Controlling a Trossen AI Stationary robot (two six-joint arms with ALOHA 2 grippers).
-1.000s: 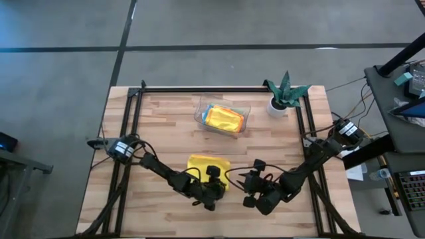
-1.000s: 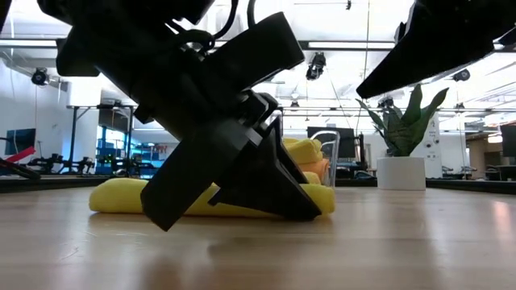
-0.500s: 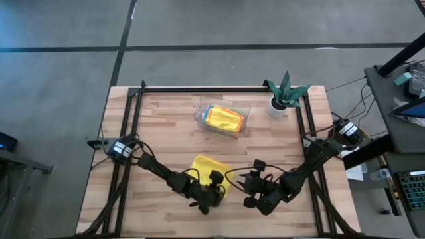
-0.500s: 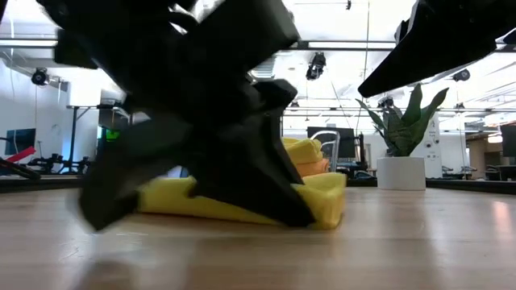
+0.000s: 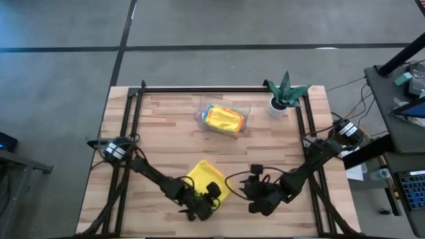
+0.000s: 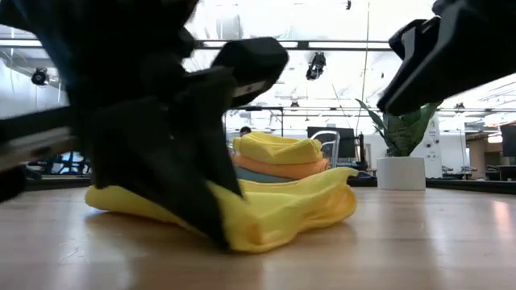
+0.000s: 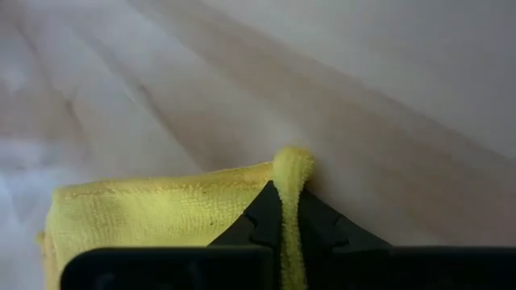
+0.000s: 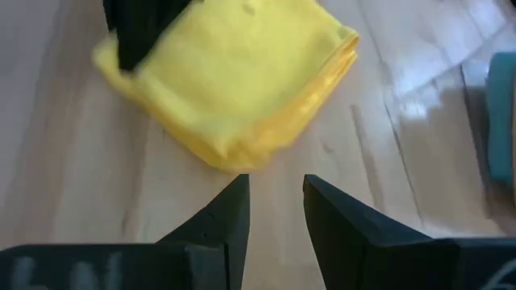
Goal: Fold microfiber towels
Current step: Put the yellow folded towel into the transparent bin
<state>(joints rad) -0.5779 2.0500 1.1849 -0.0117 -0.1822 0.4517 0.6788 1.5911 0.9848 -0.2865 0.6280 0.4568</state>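
Observation:
A folded bright yellow towel lies flat on the wooden table near its front edge, turned like a diamond. My left gripper is shut on the towel's near corner; the low view shows it as a big dark shape in front of the towel. My right gripper stands open just right of the towel, off the table, touching nothing; its wrist view shows its fingers short of the towel. More folded towels lie stacked in a clear tray. My left gripper pinches the yellow towel's thick folded edge at a corner between its two fingers, the cloth standing up as a narrow ridge between them. The fingers slant down at it from the table's left side. The rest of the towel lies flat on the table.
The clear tray stands at the table's far middle, and a small green plant in a white pot at the far right. Black rails run along the left and right edges. Bare wood lies left of the towel.
My left gripper has rolled and gone toward the table's near left. The yellow towel has gone with it: it has slid a little toward the near edge and turned about from square with the table to a diamond. My right gripper has turned slightly in place.

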